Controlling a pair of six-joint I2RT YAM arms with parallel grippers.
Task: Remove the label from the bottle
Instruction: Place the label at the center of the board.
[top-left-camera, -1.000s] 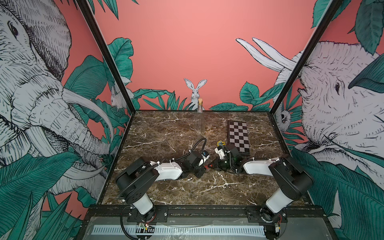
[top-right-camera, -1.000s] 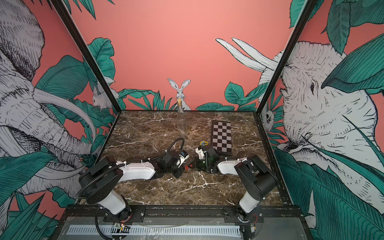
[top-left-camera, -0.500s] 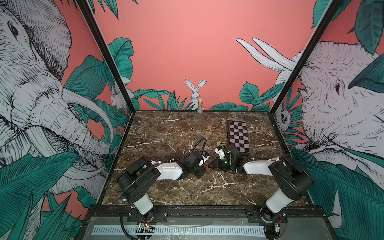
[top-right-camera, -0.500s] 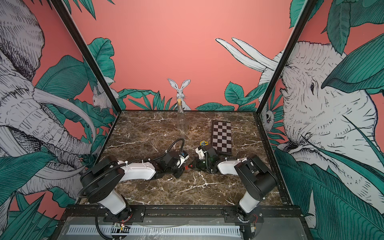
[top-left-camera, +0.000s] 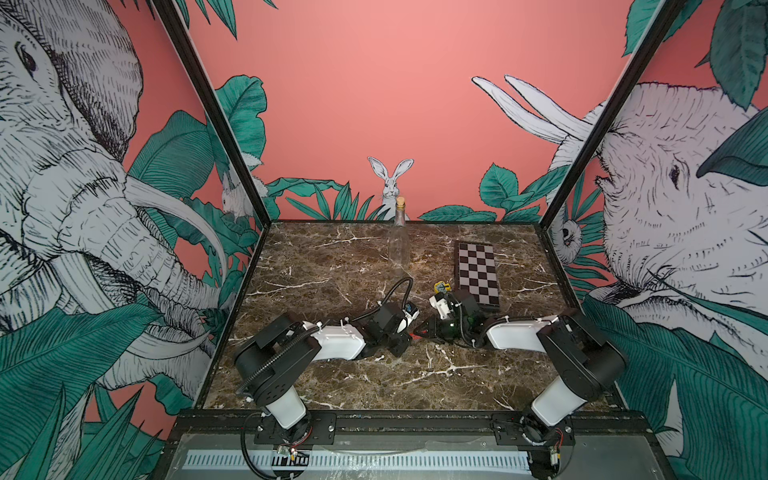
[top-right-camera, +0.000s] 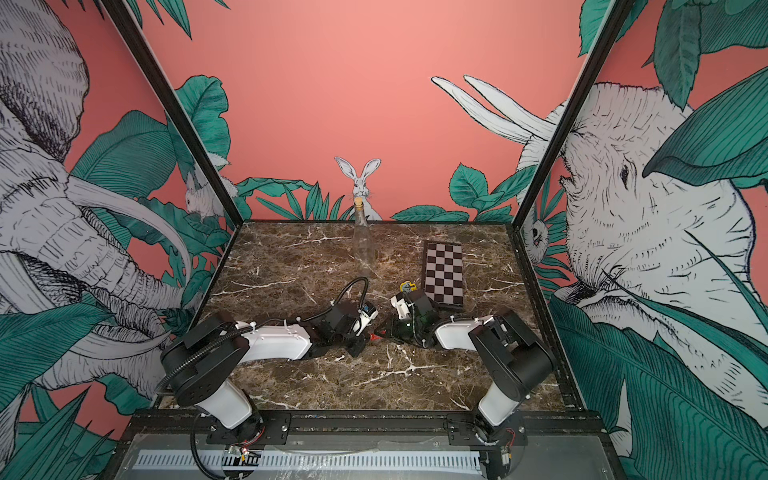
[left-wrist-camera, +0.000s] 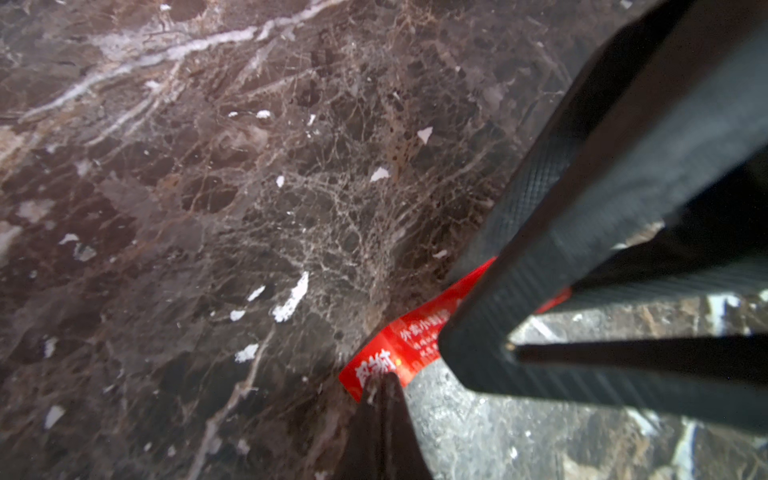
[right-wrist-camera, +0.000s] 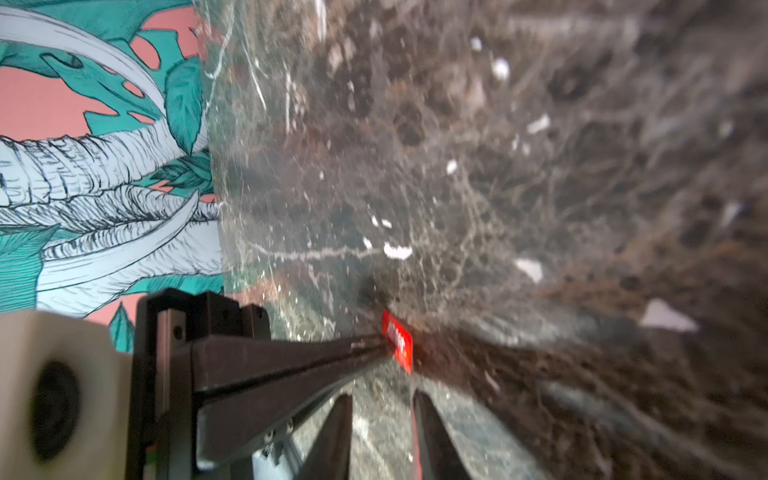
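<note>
The left gripper (right-wrist-camera: 376, 344) pinches narrow red label strip (left-wrist-camera: 409, 340); right gripper (right-wrist-camera: 380, 398) narrowly parted; corked clear glass bottle (top-left-camera: 399, 248) upright at twelve o'clock.

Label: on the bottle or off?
Off. The label is pinched in the left gripper, well apart from the bottle standing upright at the back.

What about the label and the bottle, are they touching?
Apart. In both top views the bottle stands upright at the back, the label far in front, bare table between them.
</note>
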